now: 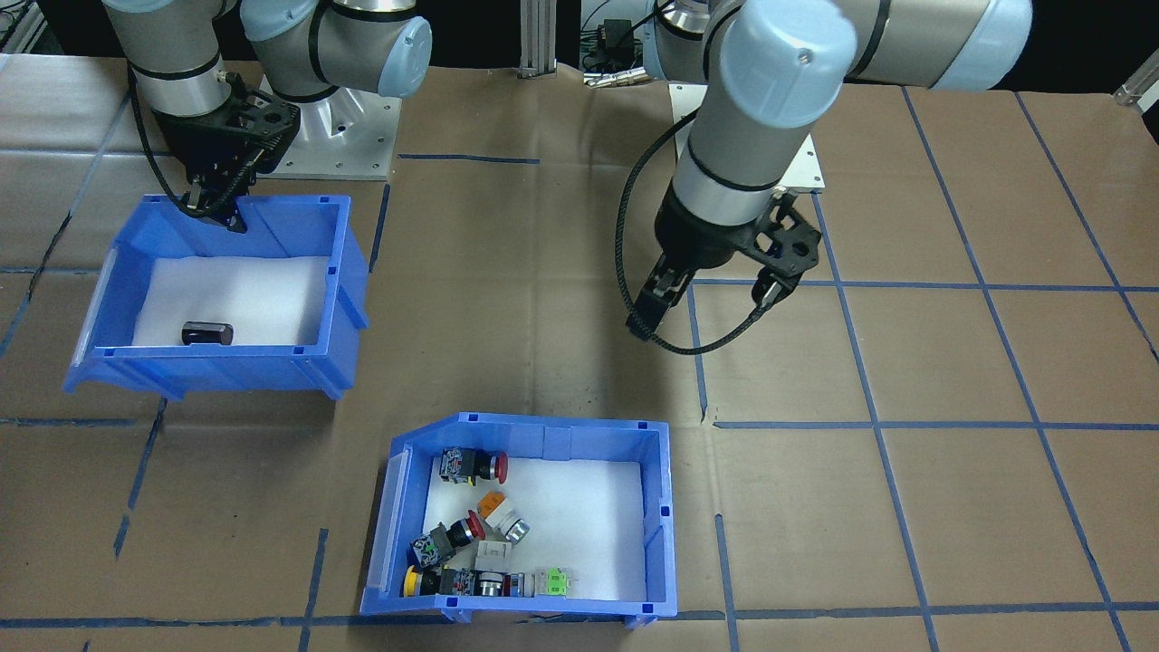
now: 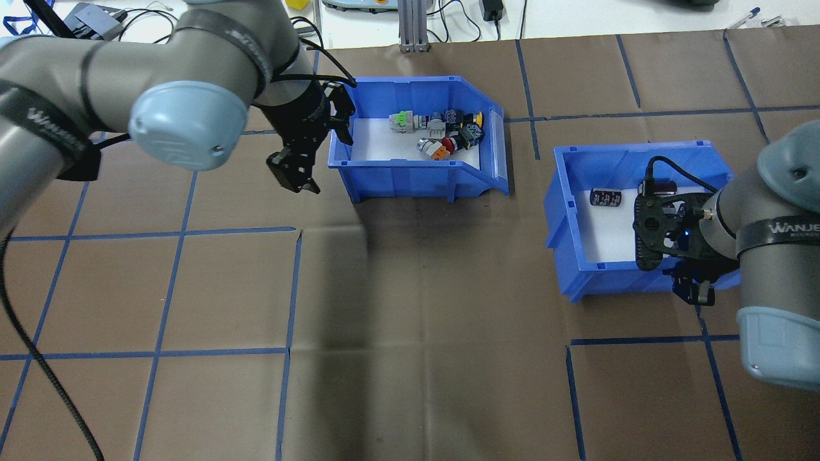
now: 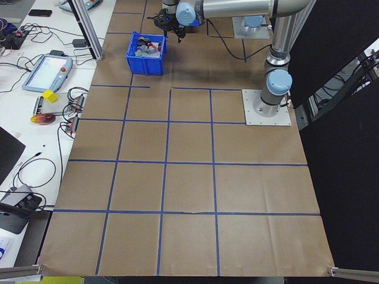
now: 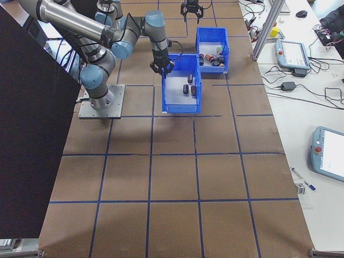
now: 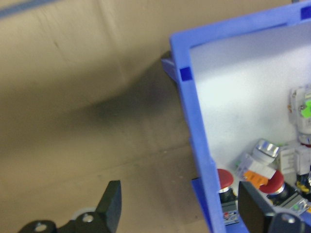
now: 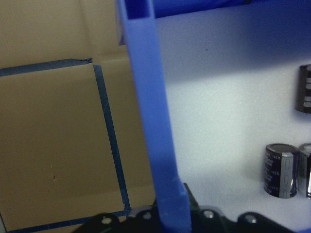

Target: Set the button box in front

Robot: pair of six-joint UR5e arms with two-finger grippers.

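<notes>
Holding a jumble of red, yellow, orange and green push-button switches on a white foam liner, the button box [image 1: 530, 516] is a glossy blue plastic bin with one end cut on a slope. It sits on the tabletop [image 1: 905, 507] of creased brown paper crossed by blue tape lines. The left gripper [image 1: 711, 303] hangs just beyond the box's square end wall, its black fingers spread apart and touching nothing. Well off to that gripper's right, the right gripper [image 1: 217, 210] is clamped on the rim of a matching blue bin [image 1: 217, 299], foam-lined, with dark cylinders [image 2: 606, 197] lying in it.
</notes>
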